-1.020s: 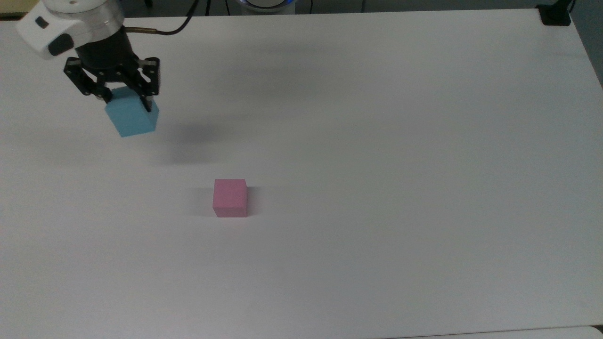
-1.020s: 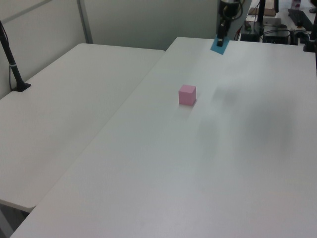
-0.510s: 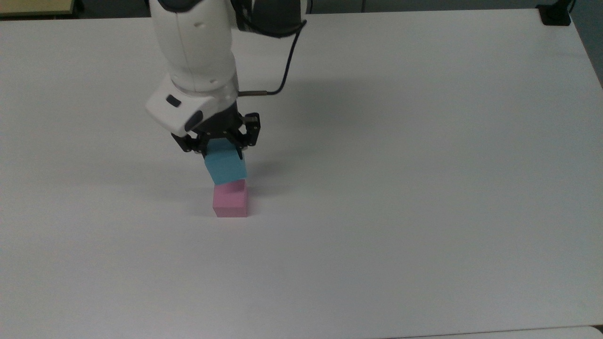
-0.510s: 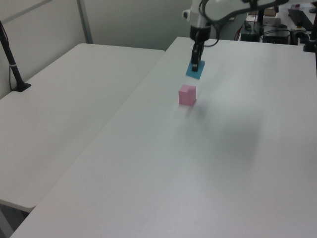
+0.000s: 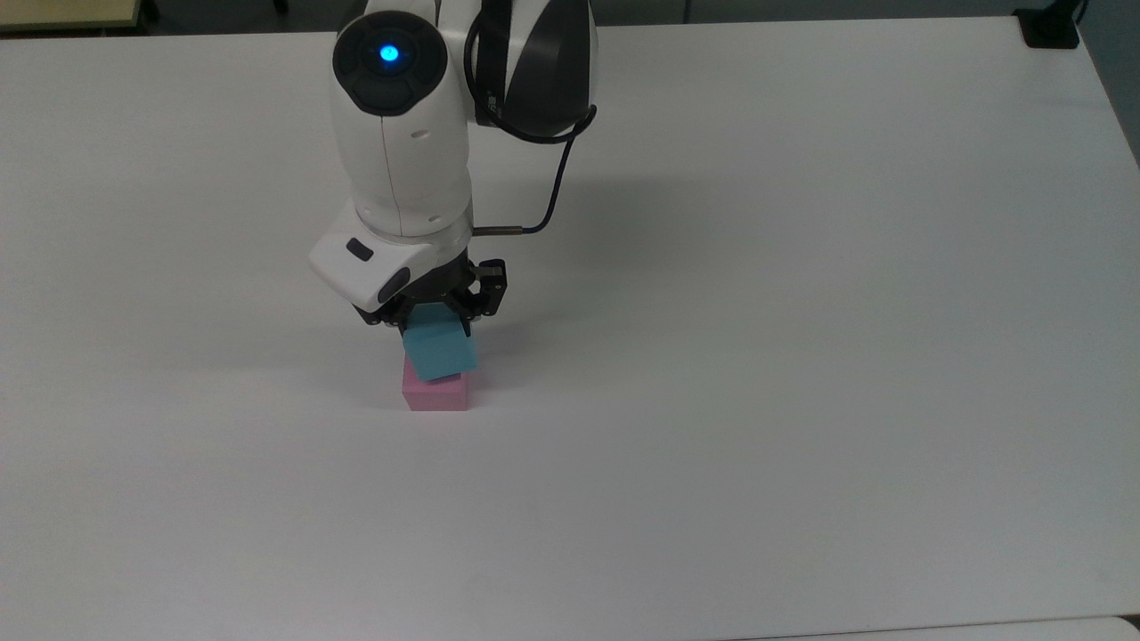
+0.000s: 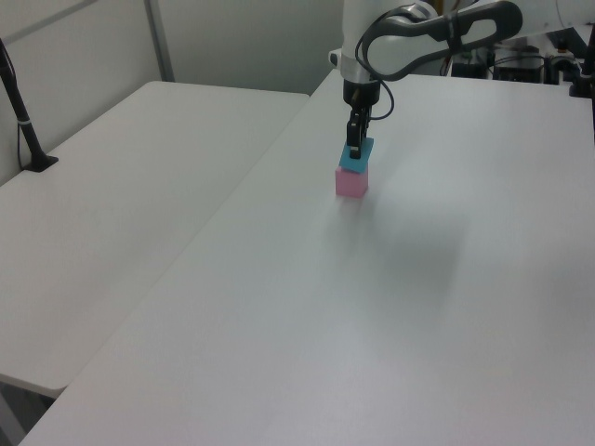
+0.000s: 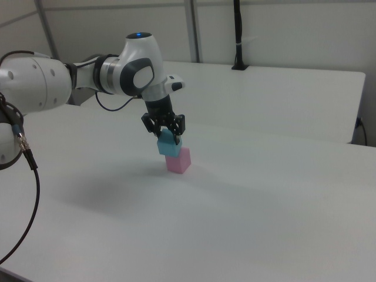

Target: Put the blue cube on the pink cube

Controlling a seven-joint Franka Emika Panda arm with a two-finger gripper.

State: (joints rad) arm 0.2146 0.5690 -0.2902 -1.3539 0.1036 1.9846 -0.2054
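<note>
The pink cube (image 5: 435, 393) sits on the white table (image 5: 802, 356), left of the middle in the top view. The blue cube (image 5: 439, 350) hangs tilted directly over it, covering most of its top. My gripper (image 5: 436, 319) is shut on the blue cube from above. In the left view the blue cube (image 6: 356, 155) looks to be touching the pink cube (image 6: 351, 182). In the right view the blue cube (image 7: 170, 145) overlaps the pink cube (image 7: 178, 160) at its upper left, with my gripper (image 7: 167, 133) above it.
A black post base (image 5: 1049, 28) stands at the table's far right corner in the top view. A second white table (image 6: 121, 195) adjoins at the left view's left, with a black pole (image 6: 22, 116) on it. The arm's cable (image 5: 552, 187) loops beside the wrist.
The arm carried the blue cube from the top view's upper left to above the pink cube, then lowered it until it overlaps the pink cube's top.
</note>
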